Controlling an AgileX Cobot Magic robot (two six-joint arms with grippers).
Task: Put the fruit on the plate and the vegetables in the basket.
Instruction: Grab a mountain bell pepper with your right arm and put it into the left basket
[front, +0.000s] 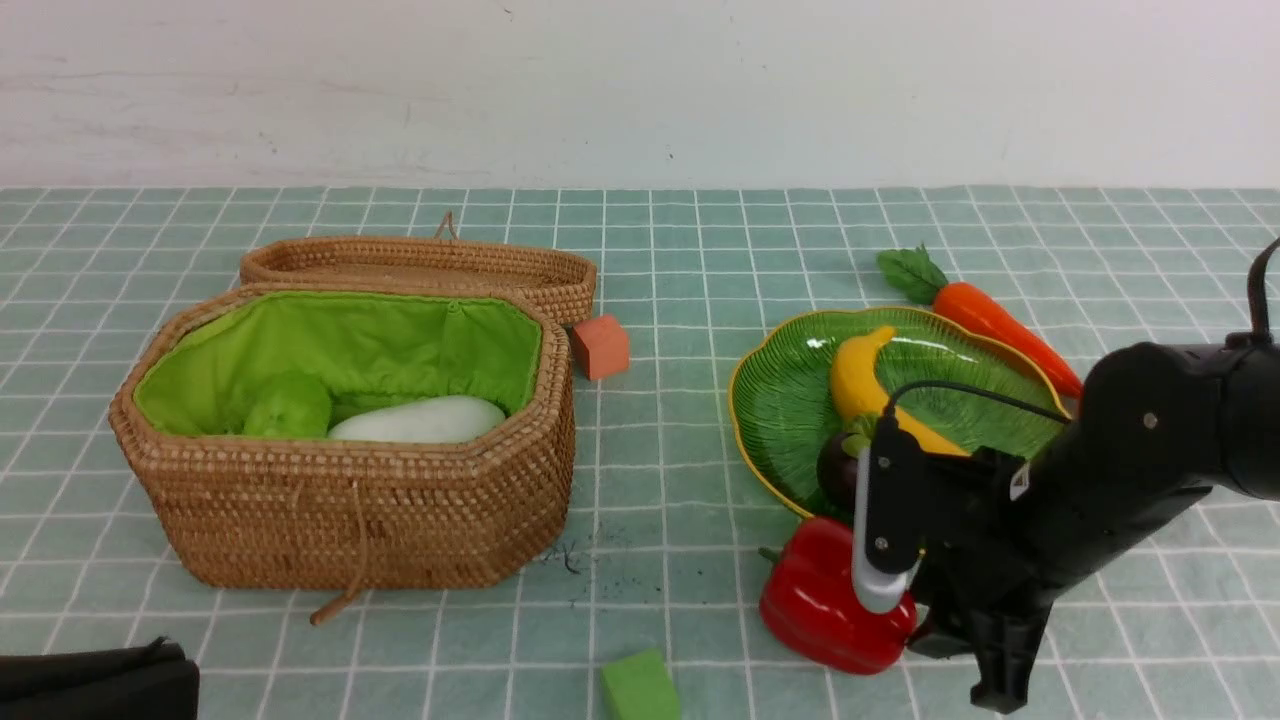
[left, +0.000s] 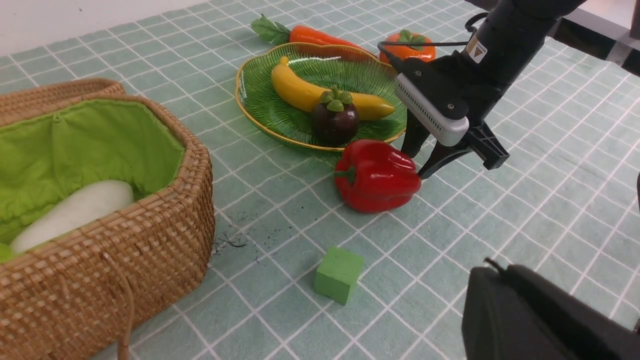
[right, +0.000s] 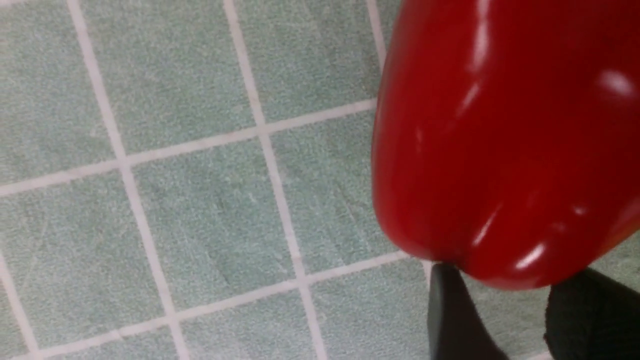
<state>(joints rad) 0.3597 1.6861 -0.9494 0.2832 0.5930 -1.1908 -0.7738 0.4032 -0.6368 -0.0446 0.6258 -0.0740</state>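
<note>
Left wrist view is showing the right end effector (left: 416, 161), jaws part-open, straddling the red bell pepper (left: 377, 175) on the counter (left: 525, 200) beside the plate (left: 260, 95), its hold unclear and probably needing deeper seating before lifting toward the basket (left: 190, 200).

The right claw (left: 411, 166) hangs low, fingers parted.

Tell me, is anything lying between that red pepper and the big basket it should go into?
Nothing visible does. Only bare tablecloth lies between the red pepper and the basket. The green cube sits nearer the camera, off that line, and the orange cube farther back.
</note>
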